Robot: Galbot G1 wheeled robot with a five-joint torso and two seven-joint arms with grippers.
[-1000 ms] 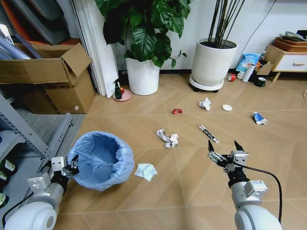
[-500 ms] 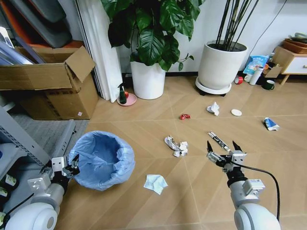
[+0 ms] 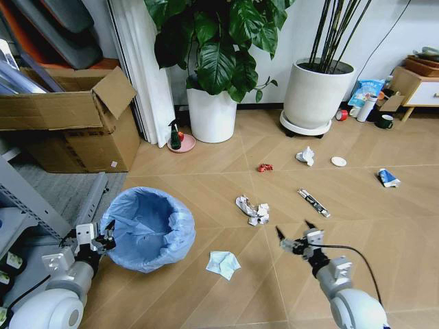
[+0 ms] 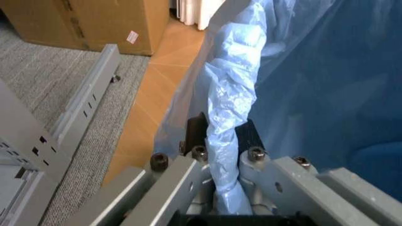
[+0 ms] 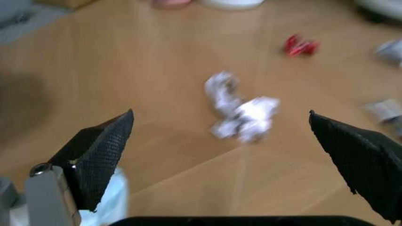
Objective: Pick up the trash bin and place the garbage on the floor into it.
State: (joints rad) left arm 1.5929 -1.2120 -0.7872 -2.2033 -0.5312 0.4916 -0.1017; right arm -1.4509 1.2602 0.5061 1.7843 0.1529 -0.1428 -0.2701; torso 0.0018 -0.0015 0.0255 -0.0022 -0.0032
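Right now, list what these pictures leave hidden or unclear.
- Bin floor: head view, the blue bag's walls hide it.
- Bin's dark rim: left wrist view, bag bunched between the left hand's fingers covers it.
- Crumpled paper: right wrist view, blurred.
- Print on the blue-white packet: head view, too small.

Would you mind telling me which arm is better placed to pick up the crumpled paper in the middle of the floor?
Probably the right. The right gripper is open, empty and aimed at the crumpled paper, while the left gripper is clamped on the trash bin's bagged rim.
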